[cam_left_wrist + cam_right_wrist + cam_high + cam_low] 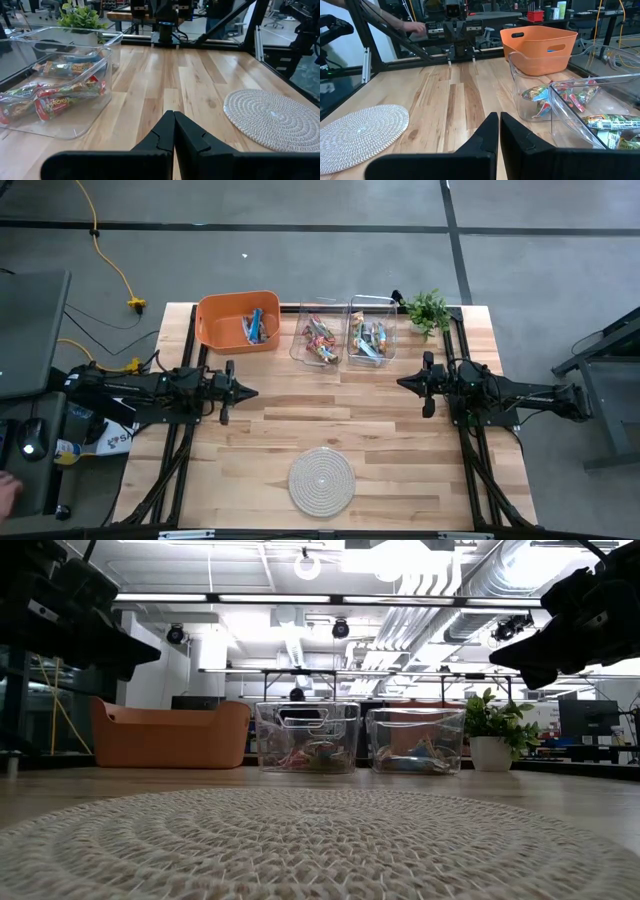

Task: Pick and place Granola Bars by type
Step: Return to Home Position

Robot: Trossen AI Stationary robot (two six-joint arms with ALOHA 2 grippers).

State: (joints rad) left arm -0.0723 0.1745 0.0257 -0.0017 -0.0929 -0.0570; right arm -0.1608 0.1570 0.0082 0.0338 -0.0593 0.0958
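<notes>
Granola bars lie in three containers along the table's far edge: blue-silver ones (257,327) in an orange bin (238,319), red-pink ones (320,340) in a clear bin (318,331), greenish-tan and blue ones (369,340) in a second clear bin (371,330). My left gripper (252,392) hovers shut at the table's left side, its fingers pointing level toward the right. My right gripper (402,382) hovers shut at the right side, pointing left. Both hold nothing.
A round coiled rope mat (322,481) lies near the table's front edge, midway. A small potted plant (428,310) stands at the far right corner. Bare wood spans the middle between the two grippers. A person's hand (416,28) shows beyond the table's left side.
</notes>
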